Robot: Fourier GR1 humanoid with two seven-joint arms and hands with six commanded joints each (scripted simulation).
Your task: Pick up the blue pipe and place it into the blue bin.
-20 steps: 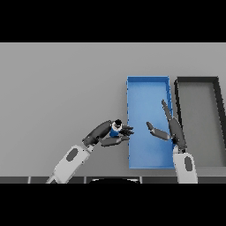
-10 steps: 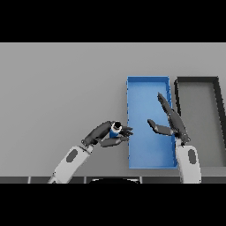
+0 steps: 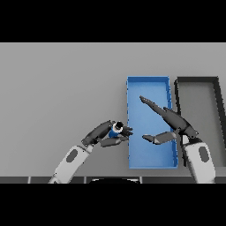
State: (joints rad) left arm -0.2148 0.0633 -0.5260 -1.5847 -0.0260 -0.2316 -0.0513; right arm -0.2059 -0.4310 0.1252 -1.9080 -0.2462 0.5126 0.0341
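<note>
Right now the left hand point(image 3: 106, 134) has its fingers point(image 3: 125, 131) curled round the blue pipe point(image 3: 116, 130), holding it above the desk point(image 3: 57, 88) just beside the left wall of the blue bin point(image 3: 148, 80), not yet over its floor. Only the pipe's pale open end and a little of its blue body show between thumb and fingers, so the hold looks shallow, and how firmly it is pinched cannot be told. The likeliest trouble is a release made too soon: let go here, the pipe would probably land on the desk or catch on the bin's rim and roll away. A second risk is the right hand point(image 3: 170, 121), which hovers over the bin with straight, relaxed fingers and grasps nothing; it lies across the space where the pipe should go, so the two hands could knock together and jar the pipe loose. Beyond it sits a dark bin point(image 3: 198, 80), close enough that an overshoot might drop the pipe in the wrong place.
</note>
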